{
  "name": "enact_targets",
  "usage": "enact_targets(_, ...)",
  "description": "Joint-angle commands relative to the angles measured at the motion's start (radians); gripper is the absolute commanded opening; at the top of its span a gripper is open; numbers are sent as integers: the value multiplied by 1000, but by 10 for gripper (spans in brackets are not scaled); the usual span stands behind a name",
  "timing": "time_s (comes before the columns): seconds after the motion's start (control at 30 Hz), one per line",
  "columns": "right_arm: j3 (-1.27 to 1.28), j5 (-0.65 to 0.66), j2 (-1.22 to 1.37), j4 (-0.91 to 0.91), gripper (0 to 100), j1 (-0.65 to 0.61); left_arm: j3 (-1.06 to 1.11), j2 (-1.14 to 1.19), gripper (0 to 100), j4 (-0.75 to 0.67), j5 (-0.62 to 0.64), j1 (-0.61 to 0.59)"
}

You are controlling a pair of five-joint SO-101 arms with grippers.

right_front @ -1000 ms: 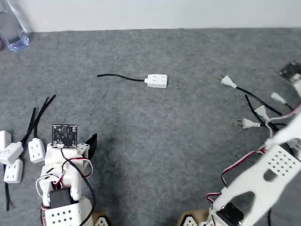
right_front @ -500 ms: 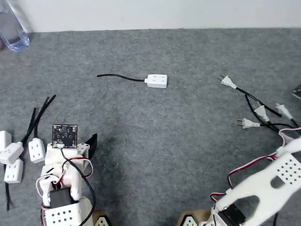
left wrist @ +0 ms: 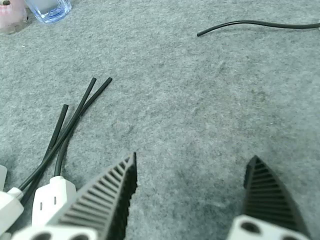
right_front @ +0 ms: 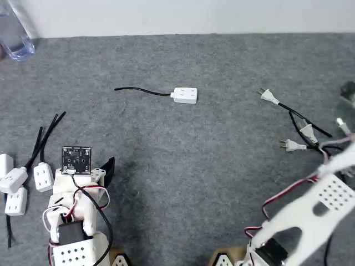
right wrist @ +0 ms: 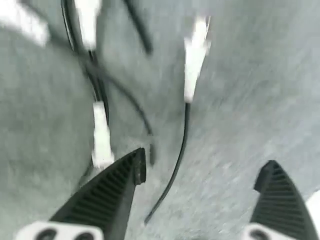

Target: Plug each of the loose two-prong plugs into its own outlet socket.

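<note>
the loose two-prong plugs (right wrist: 195,52) lie among tangled black cords (right_front: 302,115) at the right side of the grey table (right_front: 222,177): a back plug (right_front: 269,97), a middle plug (right_front: 305,132), a front plug (right_front: 293,146) and one further right. the right gripper (right wrist: 205,159) hangs over them, its claw spread wide and holding nothing. a lone outlet socket (right_front: 184,95) sits mid-table, well apart from the plugs. more outlet sockets (right_front: 43,176) cluster at the left, near the left gripper (left wrist: 194,159), whose claw is also apart and empty. a clear glass (right_front: 15,41) stands in the far left corner.
</note>
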Motion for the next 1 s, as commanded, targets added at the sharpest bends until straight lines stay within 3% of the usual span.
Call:
enact_targets(0.0,-14,-160,-139,44,277,-142,-5,-11,323,0,-8,6)
enact_targets(0.4,-9,-509,-177,39,262,-599,-5,-11,323,0,-8,9)
enact_targets(0.63,-17,-451,-18,-97,262,-878,-5,-11,323,3,-8,9)
enact_targets(0.97,-15,-382,99,-283,262,-923,-5,-11,323,11,-8,11)
